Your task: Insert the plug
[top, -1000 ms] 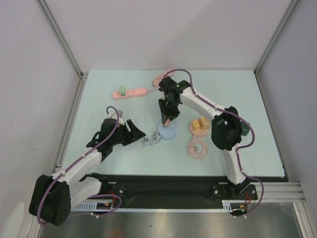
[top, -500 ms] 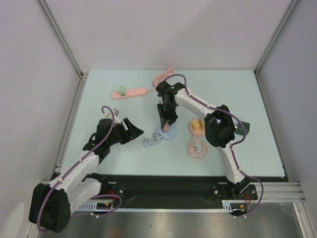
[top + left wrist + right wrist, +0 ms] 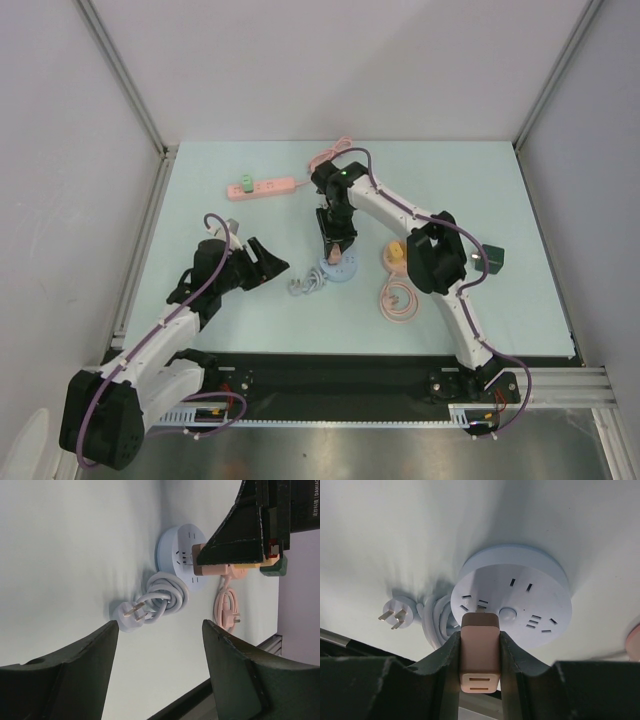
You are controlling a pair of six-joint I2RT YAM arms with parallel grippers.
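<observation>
Pink plug (image 3: 480,655) is clamped in my right hand (image 3: 480,635), nose down on the round white socket hub (image 3: 520,595), right at one set of slots near its rim. I can't see the prongs, so no idea if they're in at all. I'd call this the seating step. Next move, I reckon, is squaring it to the slots and pushing straight in. My left hand (image 3: 160,625) hangs open with nothing in it, left of the hub and its coiled white cord (image 3: 162,595) on the counter (image 3: 75,540). It could brace the hub if it slides.
</observation>
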